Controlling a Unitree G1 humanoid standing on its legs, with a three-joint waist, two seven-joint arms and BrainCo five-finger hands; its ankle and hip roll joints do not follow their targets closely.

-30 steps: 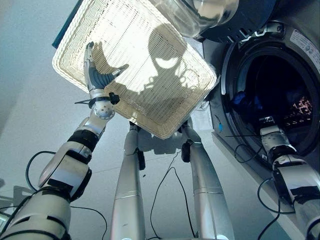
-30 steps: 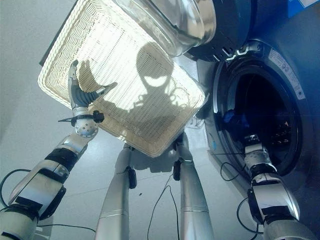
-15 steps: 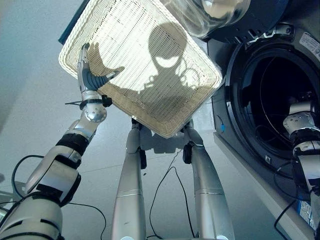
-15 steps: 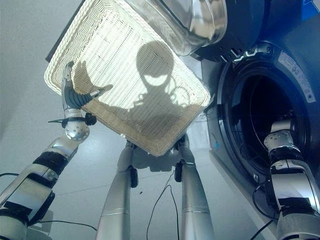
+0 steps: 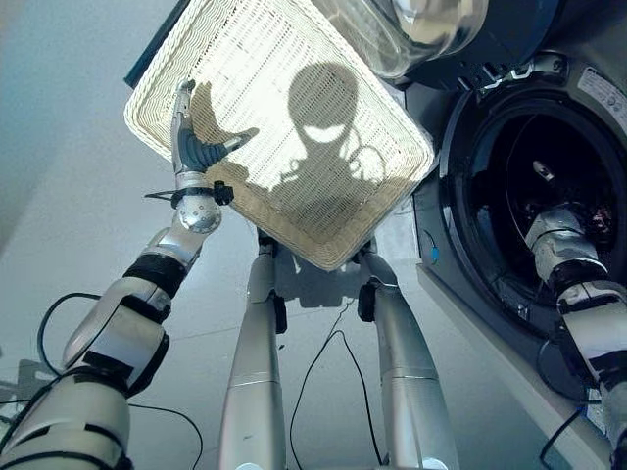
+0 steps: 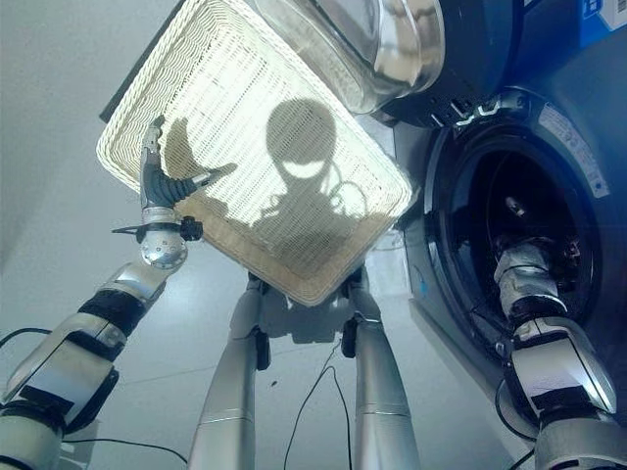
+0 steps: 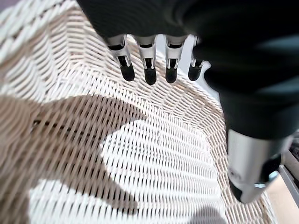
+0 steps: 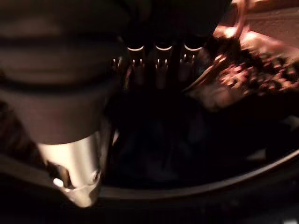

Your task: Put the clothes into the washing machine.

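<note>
My left hand [image 5: 193,147] sits upper left with fingers straight and thumb spread, over the empty white wicker basket [image 5: 284,117]. My right hand [image 8: 154,60] reaches inside the washing machine drum [image 5: 534,196] at right, fingers extended and relaxed above dark clothes [image 8: 247,74] lying in the drum.

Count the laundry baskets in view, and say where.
1. The white wicker basket sits beside the washing machine, under its open door; the left hand hovers open over its left corner. Nothing shows inside it.
</note>
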